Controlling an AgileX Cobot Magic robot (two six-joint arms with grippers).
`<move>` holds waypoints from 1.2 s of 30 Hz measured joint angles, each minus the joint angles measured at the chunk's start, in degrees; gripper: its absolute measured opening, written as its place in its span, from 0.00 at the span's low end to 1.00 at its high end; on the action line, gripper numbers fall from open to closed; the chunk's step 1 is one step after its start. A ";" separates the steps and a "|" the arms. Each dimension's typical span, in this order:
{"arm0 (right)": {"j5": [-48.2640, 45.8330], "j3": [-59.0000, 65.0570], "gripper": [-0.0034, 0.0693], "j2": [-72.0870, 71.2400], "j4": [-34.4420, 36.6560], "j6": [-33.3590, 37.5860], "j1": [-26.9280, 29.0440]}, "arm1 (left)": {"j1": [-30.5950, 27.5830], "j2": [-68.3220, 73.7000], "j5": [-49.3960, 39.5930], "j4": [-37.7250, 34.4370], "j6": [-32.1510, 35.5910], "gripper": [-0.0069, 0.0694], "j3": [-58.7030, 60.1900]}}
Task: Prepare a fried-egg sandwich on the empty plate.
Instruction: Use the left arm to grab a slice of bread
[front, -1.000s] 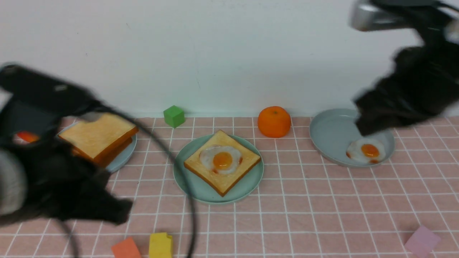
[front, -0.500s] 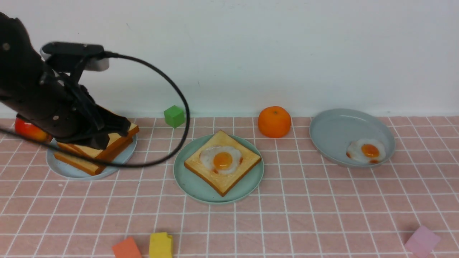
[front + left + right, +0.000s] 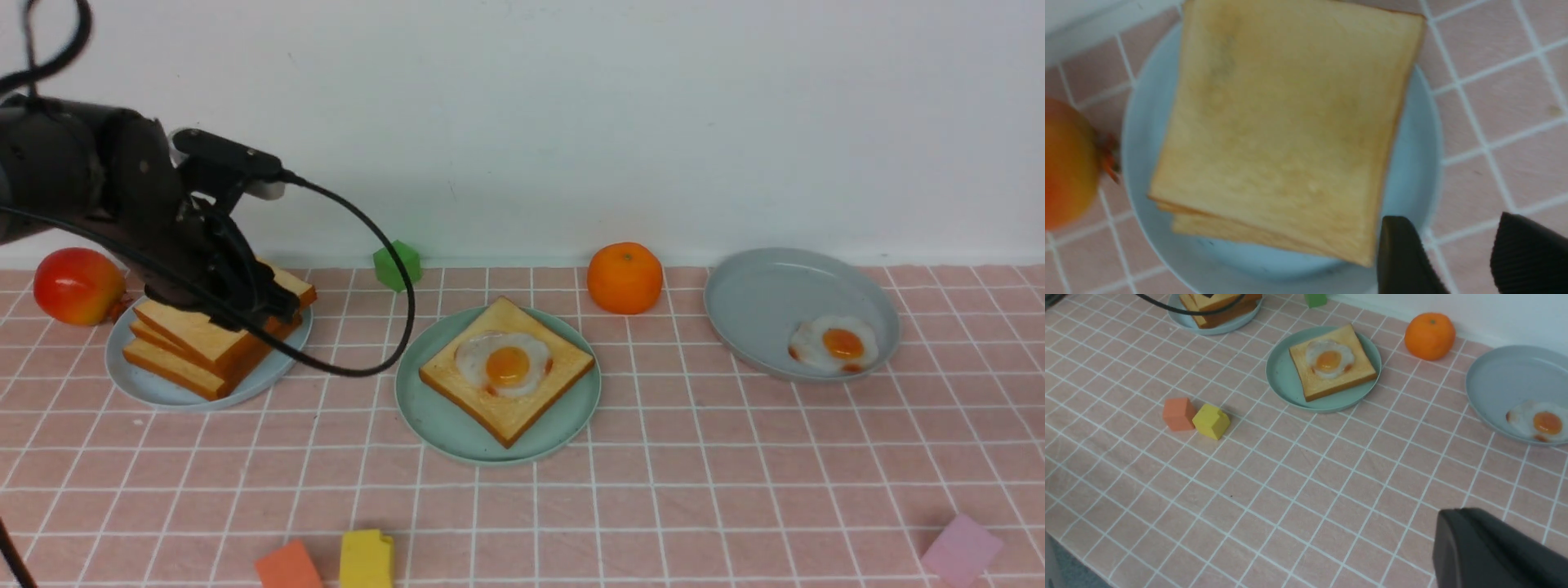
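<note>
No readable text, label, brand, number or sign appears anywhere.

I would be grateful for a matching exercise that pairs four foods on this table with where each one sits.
Things:
1. egg-topped toast
2. lone fried egg
3. toast stack
4. orange

Places:
A. in the grey-blue dish on the right
B. straight on the pink checked cloth, near the wall
C. on the mint-green plate in the middle
D. on the pale blue plate on the left

Pairs: 1-C, 2-A, 3-D, 4-B.
</note>
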State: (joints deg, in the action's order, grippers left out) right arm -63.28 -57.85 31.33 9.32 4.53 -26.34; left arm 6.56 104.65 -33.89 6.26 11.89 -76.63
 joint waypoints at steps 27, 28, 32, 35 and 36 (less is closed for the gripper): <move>0.46 1.10 0.06 0.00 1.84 -2.72 0.00 | -0.17 7.99 7.39 6.29 -0.31 0.27 -0.43; 0.46 1.10 0.06 0.00 2.08 -2.72 0.00 | -0.17 8.00 7.45 6.63 -0.31 0.24 -0.43; 0.46 1.10 0.06 0.00 2.76 -2.72 0.00 | -0.17 8.05 7.51 7.20 -0.31 0.15 -0.44; 0.46 1.10 0.06 0.00 3.41 -2.77 0.00 | -0.17 8.05 7.51 7.45 -0.31 0.07 -0.49; 0.46 1.10 0.06 0.00 3.41 -2.77 0.00 | -0.17 7.97 7.51 7.50 -0.31 0.07 -0.49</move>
State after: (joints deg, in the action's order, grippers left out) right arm -62.81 -56.74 31.33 12.73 1.77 -26.34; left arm 6.39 112.62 -26.38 13.76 11.58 -77.11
